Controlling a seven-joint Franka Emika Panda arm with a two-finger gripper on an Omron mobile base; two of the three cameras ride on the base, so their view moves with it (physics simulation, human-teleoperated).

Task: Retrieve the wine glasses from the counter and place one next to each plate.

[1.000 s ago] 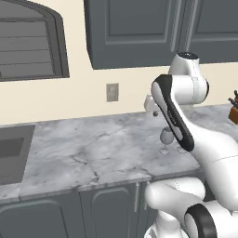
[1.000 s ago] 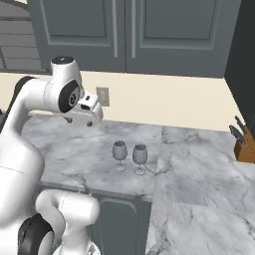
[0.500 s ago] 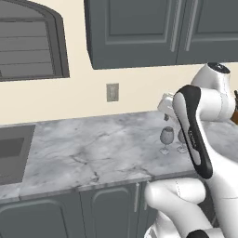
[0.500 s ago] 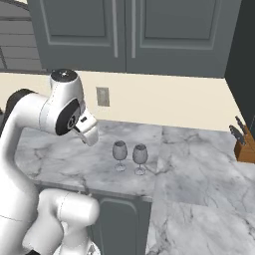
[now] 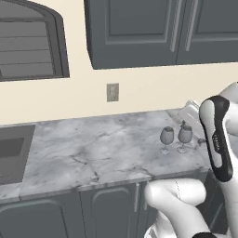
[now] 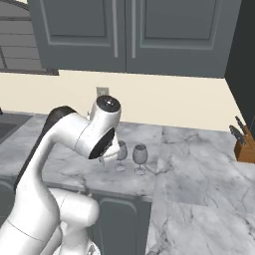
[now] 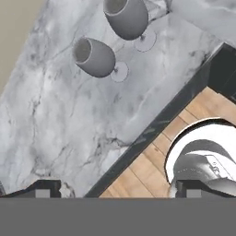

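Marble counter [image 7: 69, 120], two wine glasses [image 7: 94, 57] standing ahead of wide-spread, empty claw [image 7: 117, 188]

I've got both wine glasses [image 5: 175, 138] mid-right of frame, side by side on the counter [image 5: 102, 148] near its front edge, sink [image 5: 13, 152] far left, wall outlet [image 5: 112, 92] above.

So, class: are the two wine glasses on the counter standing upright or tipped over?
Upright. Both wine glasses stand on their round feet on the counter, bowls above stems.
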